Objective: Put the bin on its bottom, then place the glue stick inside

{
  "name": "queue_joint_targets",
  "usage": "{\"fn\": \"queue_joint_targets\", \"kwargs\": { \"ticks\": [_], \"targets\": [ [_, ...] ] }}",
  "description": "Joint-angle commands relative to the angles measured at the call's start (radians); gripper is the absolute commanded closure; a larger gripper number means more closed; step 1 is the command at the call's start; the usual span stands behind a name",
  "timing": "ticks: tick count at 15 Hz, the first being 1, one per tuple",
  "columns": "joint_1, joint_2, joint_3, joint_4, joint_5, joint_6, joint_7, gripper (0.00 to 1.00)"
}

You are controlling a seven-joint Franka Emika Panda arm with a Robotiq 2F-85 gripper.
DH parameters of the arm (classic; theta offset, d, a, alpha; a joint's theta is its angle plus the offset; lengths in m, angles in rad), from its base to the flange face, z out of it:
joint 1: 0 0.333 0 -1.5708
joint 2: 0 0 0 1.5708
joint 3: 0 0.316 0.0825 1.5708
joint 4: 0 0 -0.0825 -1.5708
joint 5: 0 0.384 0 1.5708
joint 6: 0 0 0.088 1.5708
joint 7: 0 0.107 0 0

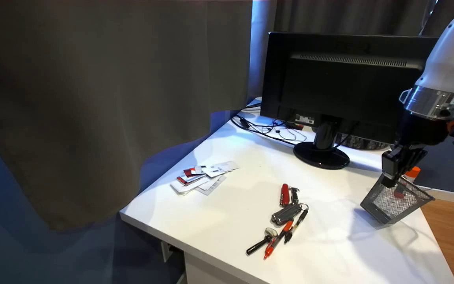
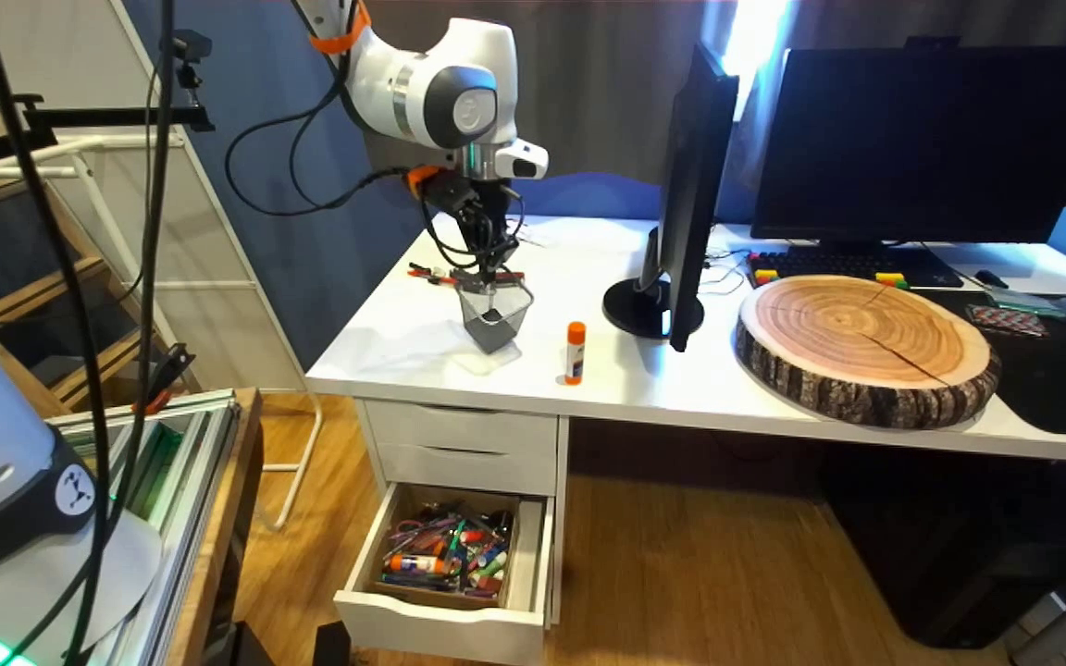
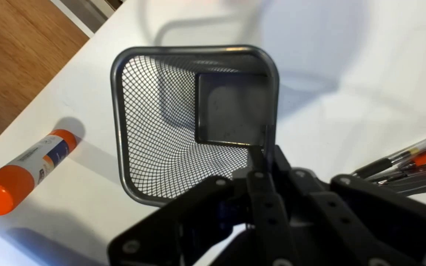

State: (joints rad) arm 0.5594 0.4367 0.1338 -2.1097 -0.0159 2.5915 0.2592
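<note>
The grey wire-mesh bin hangs tilted from my gripper; its mesh shows in both exterior views point(image 1: 394, 207) point(image 2: 493, 326). Its bottom is low over the white desk; whether an edge touches the desk I cannot tell. In the wrist view I look into the bin point(image 3: 154, 147), which holds nothing. My gripper point(image 3: 266, 157) is shut on the bin's rim, one finger inside and one outside; it also shows in both exterior views point(image 1: 391, 179) point(image 2: 489, 274). The glue stick point(image 2: 575, 353) stands upright on the desk beside the bin, its orange cap point(image 1: 413, 172) partly behind the bin; the wrist view shows it too point(image 3: 41, 159).
A black monitor point(image 1: 341, 86) stands behind the bin. A grey multi-tool point(image 1: 287, 214), a red pocket knife point(image 1: 285, 195) and several pens lie on the desk. Cards point(image 1: 207, 181) lie farther off. A wood slice point(image 2: 866, 333) and an open drawer point(image 2: 445, 624) are near the front edge.
</note>
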Motion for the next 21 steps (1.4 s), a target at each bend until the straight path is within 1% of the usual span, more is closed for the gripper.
{"fn": "queue_joint_targets", "kwargs": {
  "ticks": [1,3,5,6,9,11,13,15,16,17,21],
  "targets": [
    [-0.015,0.038,0.015,0.050,-0.041,-0.024,0.045,0.98],
    [-0.019,0.052,0.021,0.063,-0.027,-0.019,0.049,0.66],
    [-0.019,0.044,0.018,0.064,-0.028,-0.022,0.059,0.55],
    [-0.030,0.034,0.026,0.060,-0.010,-0.020,0.057,0.47],
    [-0.047,-0.012,0.019,0.041,-0.012,-0.027,0.074,0.27],
    [-0.072,-0.053,0.025,0.022,-0.003,-0.035,0.073,0.12],
    [-0.104,-0.092,0.031,0.003,0.007,-0.043,0.059,0.01],
    [-0.125,-0.119,0.016,-0.012,-0.009,-0.048,0.080,0.00],
    [-0.152,-0.125,0.030,-0.018,0.021,-0.045,0.059,0.00],
    [-0.159,-0.133,0.017,-0.026,0.006,-0.050,0.079,0.00],
    [-0.208,-0.125,-0.002,-0.051,-0.013,-0.036,0.082,0.00]
  ]
}}
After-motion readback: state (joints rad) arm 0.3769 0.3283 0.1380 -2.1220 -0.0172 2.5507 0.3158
